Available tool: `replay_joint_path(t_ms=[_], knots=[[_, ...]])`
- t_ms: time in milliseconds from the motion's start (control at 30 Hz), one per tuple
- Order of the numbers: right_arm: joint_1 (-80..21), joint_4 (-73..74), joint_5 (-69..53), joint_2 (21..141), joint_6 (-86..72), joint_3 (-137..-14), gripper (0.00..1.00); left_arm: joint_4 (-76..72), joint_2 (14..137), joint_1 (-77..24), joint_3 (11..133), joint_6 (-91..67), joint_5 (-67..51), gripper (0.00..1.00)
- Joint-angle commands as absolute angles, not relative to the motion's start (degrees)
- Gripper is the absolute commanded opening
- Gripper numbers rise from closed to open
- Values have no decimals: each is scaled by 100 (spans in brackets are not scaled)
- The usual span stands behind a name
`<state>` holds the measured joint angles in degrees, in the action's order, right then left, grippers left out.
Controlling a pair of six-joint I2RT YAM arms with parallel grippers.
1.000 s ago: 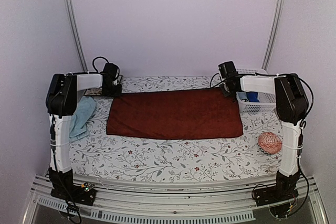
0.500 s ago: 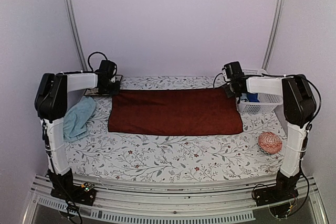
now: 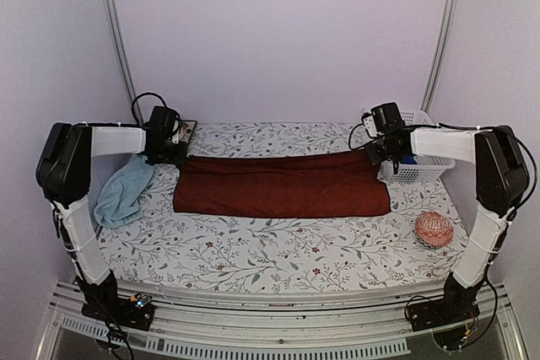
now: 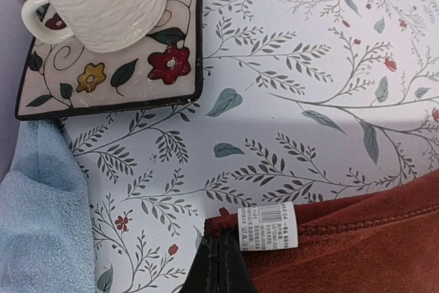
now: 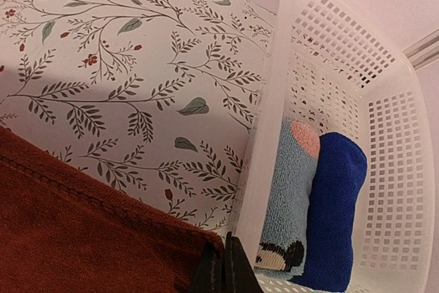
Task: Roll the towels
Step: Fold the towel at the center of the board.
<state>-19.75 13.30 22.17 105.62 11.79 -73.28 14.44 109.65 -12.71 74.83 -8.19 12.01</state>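
Evidently, with the left fingers (image 4: 220, 264) and right fingers (image 5: 223, 270) each pinched shut on a far corner of the dark maroon cloth towel (image 3: 283, 187) stretched between them on the floral worktop (image 3: 278, 255), the first turn probably needed both corners carried level, taut and together.

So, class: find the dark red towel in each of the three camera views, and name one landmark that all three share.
Top external: the red towel is in the centre of the picture, stretched left to right.
Left wrist: lower right; its white label sits beside the shut left end effector.
Right wrist: lower left; its corner is pinched in the right end effector.
Shared landmark: the floral table cover under the towel.
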Motion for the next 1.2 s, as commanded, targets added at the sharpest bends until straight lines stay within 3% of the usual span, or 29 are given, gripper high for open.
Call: replay_joint_path(t_ms=[0,300,1167], knots=[[-1934,1466,2176,10007,1027,-7217,2,1143,10694,-1318,7277,-912,927,0],[-1933,1511,2150,9453,1048,-6698,2,889,10430,-1327,6995,-881,734,0],[-1933,2524,1535,8957,814,-5765,2,2095,9598,-1421,6170,-1085,437,0]])
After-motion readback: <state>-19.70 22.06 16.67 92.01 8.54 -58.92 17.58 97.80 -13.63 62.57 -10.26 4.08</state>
